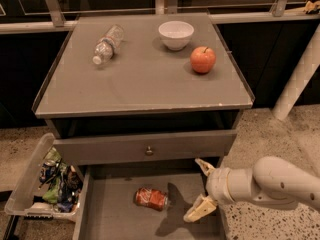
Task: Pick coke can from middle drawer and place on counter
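The coke can point(151, 198) lies on its side on the grey floor of the open middle drawer point(110, 214), near its middle. My gripper point(202, 190) hangs over the right part of the drawer, a short way right of the can and not touching it. It is open, one pale finger up near the drawer front and the other point(199, 210) lower down. The counter point(140, 79) is the wide grey cabinet top above.
On the counter lie a clear plastic bottle point(107, 44), a white bowl point(176, 34) and a red-orange apple point(202, 59). A closed drawer front with a round knob point(149, 150) sits above the open drawer. A clear bin of colourful packets point(50, 179) hangs at the left.
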You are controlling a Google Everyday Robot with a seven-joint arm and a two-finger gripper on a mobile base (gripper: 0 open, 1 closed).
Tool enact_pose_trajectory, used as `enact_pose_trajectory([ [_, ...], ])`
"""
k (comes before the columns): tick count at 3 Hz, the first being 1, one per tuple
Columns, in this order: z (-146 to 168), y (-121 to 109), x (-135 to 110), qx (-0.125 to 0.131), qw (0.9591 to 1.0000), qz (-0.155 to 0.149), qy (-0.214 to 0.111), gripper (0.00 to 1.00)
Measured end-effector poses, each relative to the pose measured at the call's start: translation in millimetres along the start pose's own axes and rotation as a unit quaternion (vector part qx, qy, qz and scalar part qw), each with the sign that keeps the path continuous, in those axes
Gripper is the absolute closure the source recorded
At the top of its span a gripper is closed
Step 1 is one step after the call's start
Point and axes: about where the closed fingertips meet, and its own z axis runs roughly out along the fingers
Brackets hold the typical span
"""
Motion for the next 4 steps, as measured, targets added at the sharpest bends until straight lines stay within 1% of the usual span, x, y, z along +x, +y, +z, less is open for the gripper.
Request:
enact_pose_trajectory([
  [1, 46.9, -4.7, 34.1, 0.029, 0.9996, 0.005, 0.002, 0.0],
  [2, 55.8, -2.3, 36.5, 0.027, 0.9996, 0.003, -0.003, 0.0],
  [3, 94.3, 2.5, 48.3, 0.016, 0.9998, -0.013, -0.009, 0.0],
  [4, 138.8, 8.4, 55.0, -0.001, 0.999, -0.034, -0.028, 0.0],
])
